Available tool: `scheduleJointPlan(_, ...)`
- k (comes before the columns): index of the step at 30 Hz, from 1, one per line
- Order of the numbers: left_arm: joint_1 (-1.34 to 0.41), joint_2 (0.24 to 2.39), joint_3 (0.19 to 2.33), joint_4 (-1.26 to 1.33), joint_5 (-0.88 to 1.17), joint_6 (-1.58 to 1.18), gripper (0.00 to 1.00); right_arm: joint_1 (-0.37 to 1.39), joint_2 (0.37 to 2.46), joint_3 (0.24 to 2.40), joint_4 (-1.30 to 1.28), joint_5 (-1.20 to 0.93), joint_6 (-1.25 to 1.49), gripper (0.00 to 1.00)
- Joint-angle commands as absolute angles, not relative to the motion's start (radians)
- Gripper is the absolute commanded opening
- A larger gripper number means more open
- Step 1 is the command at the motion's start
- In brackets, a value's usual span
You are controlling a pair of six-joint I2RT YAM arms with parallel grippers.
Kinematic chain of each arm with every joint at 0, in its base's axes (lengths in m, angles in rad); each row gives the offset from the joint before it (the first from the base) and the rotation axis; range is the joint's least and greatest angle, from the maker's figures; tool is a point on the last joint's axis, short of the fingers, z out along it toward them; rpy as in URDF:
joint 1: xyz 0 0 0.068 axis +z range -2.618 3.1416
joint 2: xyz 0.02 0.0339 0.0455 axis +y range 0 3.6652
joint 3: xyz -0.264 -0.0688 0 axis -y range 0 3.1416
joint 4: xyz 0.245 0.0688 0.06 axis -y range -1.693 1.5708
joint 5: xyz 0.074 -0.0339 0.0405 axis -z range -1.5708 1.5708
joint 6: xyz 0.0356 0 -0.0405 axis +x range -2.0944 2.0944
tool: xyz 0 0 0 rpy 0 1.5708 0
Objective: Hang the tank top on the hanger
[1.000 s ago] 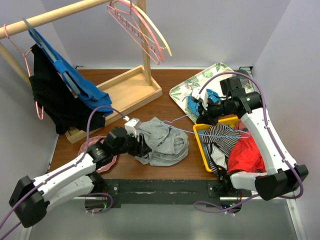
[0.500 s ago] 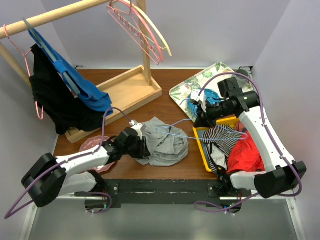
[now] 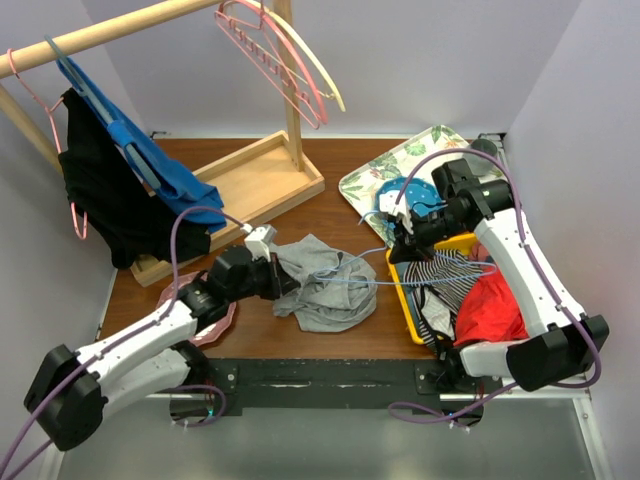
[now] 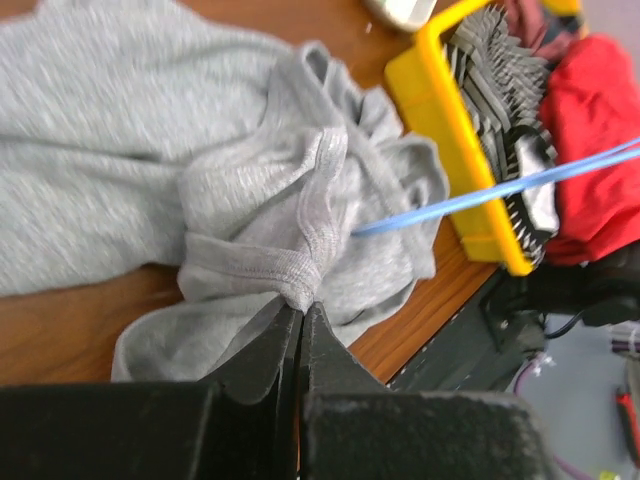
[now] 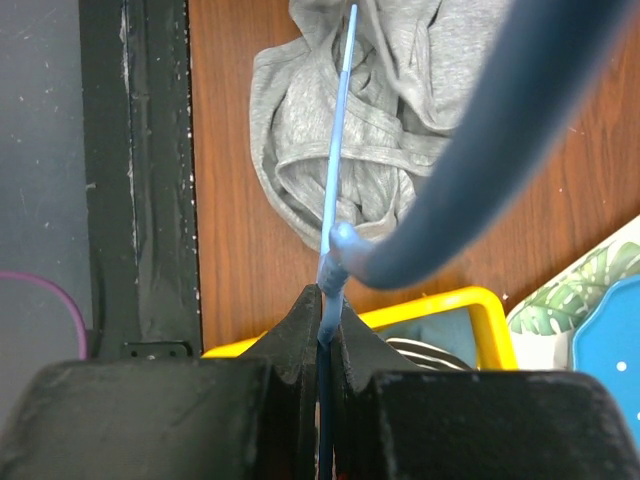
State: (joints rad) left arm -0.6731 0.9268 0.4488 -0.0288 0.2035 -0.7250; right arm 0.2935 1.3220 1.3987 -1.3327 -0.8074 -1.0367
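The brown table (image 3: 330, 170) lies under everything, with the wooden rack (image 3: 255, 180) standing at its far left; the tank top (image 3: 320, 285) is crumpled in a grey heap on the table near the front edge, between my two arms; just to its right sits the yellow bin (image 3: 403, 295), with a striped garment (image 3: 440, 270) and a red garment (image 3: 490, 310) piled inside; behind the bin rests a leaf-patterned tray (image 3: 375, 180). The hanger (image 3: 345, 282) reaches from above the bin across the top of the grey heap, its thin blue wire lying over the folds. My left claw (image 3: 275, 280) sits at the heap's left edge, pressed together and pinching a bunched ribbed hem of the tank top (image 4: 120, 180); from my left wrist the blue wire (image 4: 480, 195) passes over the bin's wall (image 4: 440, 110). My right claw (image 3: 397, 237) hangs at the bin's far left corner, clamped tight on the hanger (image 5: 338, 150) at the base of its hook, with the bin's edge beneath.
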Motion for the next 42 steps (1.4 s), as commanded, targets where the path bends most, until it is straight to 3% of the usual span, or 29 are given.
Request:
scheduleJointPlan(1, -0.597, 0.87, 0.471, 0.021, 0.323, -0.759, 0.0, 0.291, 1.316, 1.405, -1.405, -0.853, -1.077, 0.0)
scheduleJointPlan(11, -0.572, 0.848, 0.528, 0.069, 0.439, -0.808, 0.0, 0.313, 1.39, 1.362, -1.207, -0.926, -0.919, 0.0)
scheduleJointPlan(22, -0.571, 0.884, 0.65, 0.002, 0.411, -0.769, 0.0, 0.333, 1.563, 1.482, -1.359, -1.133, -1.025, 0.0)
scheduleJointPlan(29, -0.569, 0.907, 0.664, 0.002, 0.451, -0.778, 0.0, 0.331, 1.552, 1.479, -1.136, -1.157, -0.844, 0.0)
scheduleJointPlan(38, -0.563, 0.919, 0.802, -0.125, 0.466, -0.698, 0.18, 0.331, 1.583, 1.465, -1.029, -1.224, -0.799, 0.0)
scheduleJointPlan(42, -0.555, 0.92, 0.96, -0.343, 0.321, -0.559, 0.21, 0.328, 1.525, 1.485, -1.032, -1.102, -0.798, 0.0)
